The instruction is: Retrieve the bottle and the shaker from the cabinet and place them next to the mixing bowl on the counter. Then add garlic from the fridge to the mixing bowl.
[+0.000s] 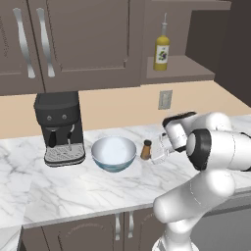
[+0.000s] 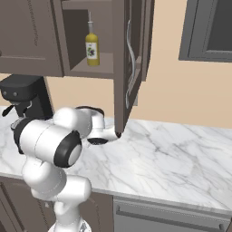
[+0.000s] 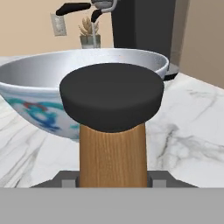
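Note:
The shaker [image 1: 146, 149], an orange-brown cylinder with a dark cap, stands upright on the white marble counter [image 1: 73, 191] just right of the mixing bowl [image 1: 113, 153]. My gripper [image 1: 154, 154] reaches it from the right and is shut on it. In the hand view the shaker [image 3: 112, 144] sits between the finger tips [image 3: 68, 181], with the bowl [image 3: 39, 87] right behind it. The bottle [image 1: 162, 49] of yellow liquid stands on the open cabinet shelf [image 1: 184, 68], and from the other side the bottle [image 2: 92, 47] shows above my arm. The garlic and the fridge are out of view.
A black coffee machine [image 1: 59, 127] stands left of the bowl. An open cabinet door [image 2: 129, 68] hangs over the counter [image 2: 172, 158] close to my wrist. A wall outlet [image 1: 165, 99] is behind the shaker. The marble stretches on to the right.

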